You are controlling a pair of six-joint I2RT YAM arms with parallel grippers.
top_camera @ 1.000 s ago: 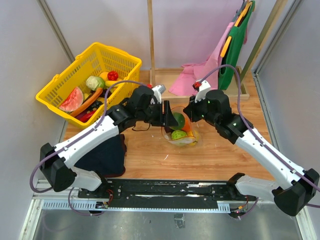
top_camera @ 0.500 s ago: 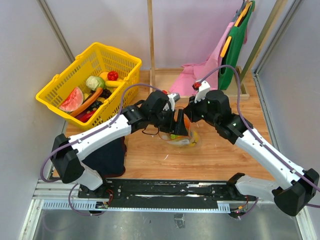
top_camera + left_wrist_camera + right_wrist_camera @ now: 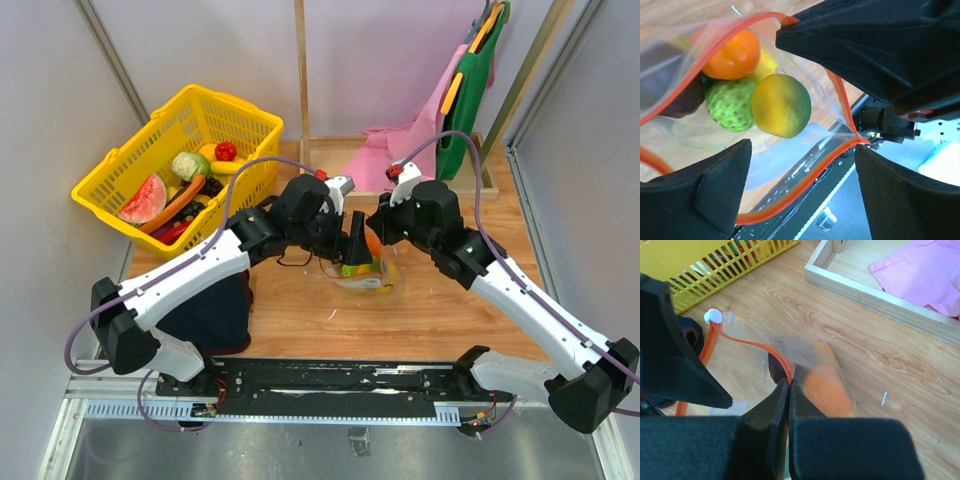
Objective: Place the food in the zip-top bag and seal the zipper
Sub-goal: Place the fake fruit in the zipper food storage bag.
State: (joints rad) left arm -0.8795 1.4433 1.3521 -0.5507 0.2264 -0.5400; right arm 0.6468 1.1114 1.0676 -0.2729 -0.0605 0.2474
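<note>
Since a second ago the left gripper (image 3: 355, 240) has swung right over the bag (image 3: 378, 277), fingers spread, empty. Food (image 3: 781, 105) sits inside. Right gripper (image 3: 789, 384) pinches the zipper (image 3: 747, 344). Film looks floppy and slick, so grip the stiffer strip.

Left pincer (image 3: 353, 246) shifted right, over zip-top bag (image 3: 378, 279).
</note>
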